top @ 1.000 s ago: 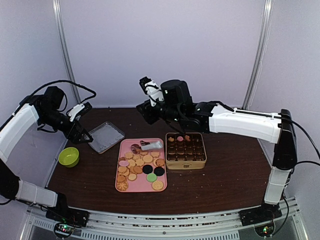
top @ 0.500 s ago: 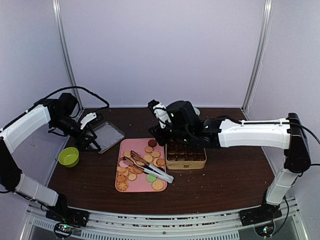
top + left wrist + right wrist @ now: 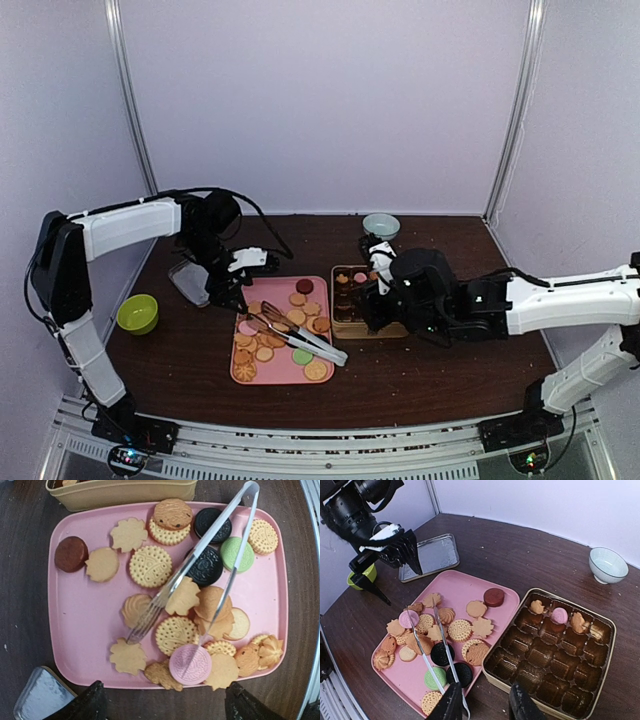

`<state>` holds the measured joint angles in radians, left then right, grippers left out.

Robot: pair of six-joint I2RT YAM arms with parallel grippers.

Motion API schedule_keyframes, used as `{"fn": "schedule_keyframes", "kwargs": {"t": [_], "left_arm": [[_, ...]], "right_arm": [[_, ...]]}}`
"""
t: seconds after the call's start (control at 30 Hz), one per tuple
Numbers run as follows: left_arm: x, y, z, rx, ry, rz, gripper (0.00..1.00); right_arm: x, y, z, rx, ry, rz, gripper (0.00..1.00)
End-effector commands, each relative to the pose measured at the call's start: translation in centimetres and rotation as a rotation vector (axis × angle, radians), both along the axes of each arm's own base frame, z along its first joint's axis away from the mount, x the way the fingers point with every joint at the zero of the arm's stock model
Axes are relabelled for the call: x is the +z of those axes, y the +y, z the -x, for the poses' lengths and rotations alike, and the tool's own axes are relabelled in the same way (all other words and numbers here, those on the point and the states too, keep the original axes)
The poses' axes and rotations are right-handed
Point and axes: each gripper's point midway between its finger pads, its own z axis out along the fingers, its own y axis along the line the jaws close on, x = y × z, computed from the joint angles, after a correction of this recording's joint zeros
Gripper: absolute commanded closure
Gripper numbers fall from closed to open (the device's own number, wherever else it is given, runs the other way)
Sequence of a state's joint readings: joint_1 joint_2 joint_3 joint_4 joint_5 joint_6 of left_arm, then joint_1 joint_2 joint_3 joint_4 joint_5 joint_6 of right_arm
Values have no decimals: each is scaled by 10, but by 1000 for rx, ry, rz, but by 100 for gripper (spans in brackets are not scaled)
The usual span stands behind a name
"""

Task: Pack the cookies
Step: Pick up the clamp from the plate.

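Left gripper (image 3: 233, 296) swung in beside cookies (image 3: 150, 566), fingers spread, right gripper (image 3: 485, 702) above tin (image 3: 547, 657), fingers apart.

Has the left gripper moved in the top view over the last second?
Yes: the left gripper has moved right, away from the green bowl, to the pink tray's left edge.

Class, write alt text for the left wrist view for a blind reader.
A pink rectangular tray holds scattered assorted cookies, with silver metal tongs lying across them. The open left gripper shows at the bottom edge.
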<state>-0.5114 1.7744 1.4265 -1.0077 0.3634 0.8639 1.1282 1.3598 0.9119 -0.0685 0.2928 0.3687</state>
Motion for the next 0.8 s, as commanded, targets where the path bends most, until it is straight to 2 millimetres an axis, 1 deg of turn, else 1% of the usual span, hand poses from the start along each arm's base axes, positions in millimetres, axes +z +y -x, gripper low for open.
{"fn": "schedule_keyframes", "kwargs": {"t": [0.0,0.1,0.2,0.23,0.4,0.5,0.6,0.67,0.77], "left_arm": [[-1,-18,-12,-124,-91,-28,18],[-12,-25,-7,-166,-70,-51,24],[-23,-28,4,-199,-27,-76,34],[-25,-28,8,-207,-18,-82,36],[-34,-28,22,-234,8,-101,48],[-38,-28,23,-236,16,-110,58],[-45,-27,24,-243,21,-134,64],[-50,-26,24,-248,24,-151,68],[-54,-25,26,-256,29,-163,71]], "right_arm": [[14,-33,4,-101,-13,-73,66],[19,-50,8,-126,-26,-90,65],[23,-60,9,-148,-38,-92,65],[24,-63,9,-153,-42,-89,65],[27,-65,8,-159,-54,-63,64],[30,-64,7,-156,-61,-58,64],[33,-64,6,-153,-66,-57,64],[33,-64,7,-151,-66,-58,64],[32,-64,7,-151,-63,-60,64]]}}
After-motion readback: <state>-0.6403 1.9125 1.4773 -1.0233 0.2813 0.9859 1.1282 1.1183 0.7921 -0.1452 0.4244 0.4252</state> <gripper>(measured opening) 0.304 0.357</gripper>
